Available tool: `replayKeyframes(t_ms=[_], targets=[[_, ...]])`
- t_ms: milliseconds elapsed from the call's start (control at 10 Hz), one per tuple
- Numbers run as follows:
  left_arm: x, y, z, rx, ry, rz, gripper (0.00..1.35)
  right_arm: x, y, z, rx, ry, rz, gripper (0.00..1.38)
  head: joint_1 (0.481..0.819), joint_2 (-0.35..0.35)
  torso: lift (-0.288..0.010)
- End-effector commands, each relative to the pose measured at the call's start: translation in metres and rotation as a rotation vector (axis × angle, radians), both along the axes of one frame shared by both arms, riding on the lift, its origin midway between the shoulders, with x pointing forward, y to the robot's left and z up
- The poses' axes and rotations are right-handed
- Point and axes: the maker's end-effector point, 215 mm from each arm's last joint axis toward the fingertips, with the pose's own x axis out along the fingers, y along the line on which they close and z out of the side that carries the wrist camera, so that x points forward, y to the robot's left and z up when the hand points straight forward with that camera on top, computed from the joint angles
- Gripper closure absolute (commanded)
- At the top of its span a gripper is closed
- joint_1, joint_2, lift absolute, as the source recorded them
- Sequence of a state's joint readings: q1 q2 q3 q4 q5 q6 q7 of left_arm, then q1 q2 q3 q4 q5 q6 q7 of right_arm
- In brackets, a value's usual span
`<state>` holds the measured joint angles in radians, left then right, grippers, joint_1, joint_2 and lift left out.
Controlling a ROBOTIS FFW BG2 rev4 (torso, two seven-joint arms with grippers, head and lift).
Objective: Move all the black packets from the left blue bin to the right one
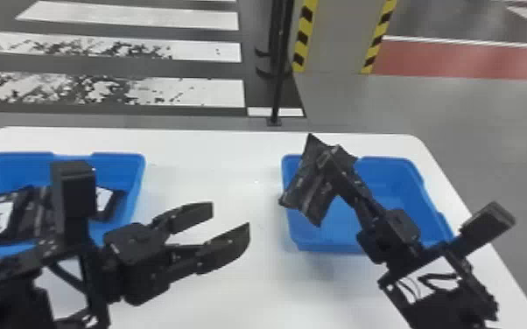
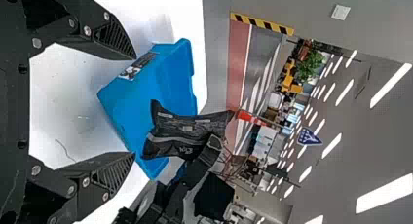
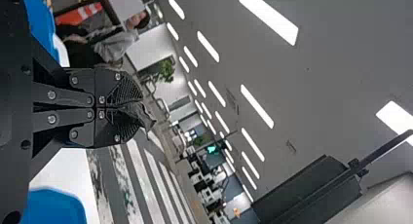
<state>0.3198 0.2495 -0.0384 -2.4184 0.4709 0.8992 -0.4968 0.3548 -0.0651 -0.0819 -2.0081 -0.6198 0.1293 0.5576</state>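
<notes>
Black packet (image 1: pixel 307 189) clamped above right blue bin (image 1: pixel 396 186).
My right gripper (image 1: pixel 332 154) closes on its edge. My left gripper (image 1: pixel 231 214), fingers parted and unloaded, is positioned over the table (image 1: pixel 214 151). Further black packets (image 1: pixel 28 221) lie in the left blue bin (image 1: pixel 120 168).

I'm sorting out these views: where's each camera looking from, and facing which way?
Head view: on the head, facing forward and down over left bin, right bin; left arm, right arm show.
Left wrist view: on left wrist, facing the right bin; its open fingers and the right arm show.
Right wrist view: on right wrist, angled toward the ceiling; its closed fingers show.
Head and left wrist views share a black packet.
</notes>
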Motion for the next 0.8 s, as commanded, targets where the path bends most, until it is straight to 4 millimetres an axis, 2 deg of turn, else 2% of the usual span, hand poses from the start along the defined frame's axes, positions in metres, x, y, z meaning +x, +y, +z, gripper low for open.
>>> replayKeyframes(t_ms=[0, 200, 300, 400, 500, 600, 700], targets=[[-0.002, 0.013, -0.003, 0.001, 0.011, 0.025, 0.18, 0.031, -0.048, -0.028, -0.105, 0.042, -0.08, 1.28, 0.695, -0.145, -0.185], [-0.006, 0.029, -0.01, 0.01, 0.037, 0.051, 0.18, 0.071, -0.093, -0.079, -0.213, 0.139, -0.152, 1.28, 0.695, -0.182, -0.185], [-0.003, 0.035, -0.009, 0.017, 0.028, 0.065, 0.18, 0.085, -0.115, -0.098, -0.249, 0.178, -0.195, 1.28, 0.695, -0.201, -0.185], [-0.001, 0.039, -0.007, 0.02, 0.021, 0.073, 0.18, 0.094, -0.131, -0.105, -0.271, 0.196, -0.225, 1.25, 0.695, -0.215, -0.185], [0.001, 0.044, -0.004, 0.027, 0.01, 0.086, 0.18, 0.094, -0.142, -0.102, -0.286, 0.195, -0.253, 0.95, 0.695, -0.231, -0.185], [0.004, 0.052, -0.004, 0.036, 0.005, 0.104, 0.18, 0.087, -0.146, -0.098, -0.303, 0.19, -0.28, 0.52, 0.695, -0.235, -0.185], [0.012, 0.068, -0.002, 0.055, -0.009, 0.139, 0.18, 0.076, -0.145, -0.09, -0.321, 0.178, -0.304, 0.2, 0.695, -0.242, -0.185]])
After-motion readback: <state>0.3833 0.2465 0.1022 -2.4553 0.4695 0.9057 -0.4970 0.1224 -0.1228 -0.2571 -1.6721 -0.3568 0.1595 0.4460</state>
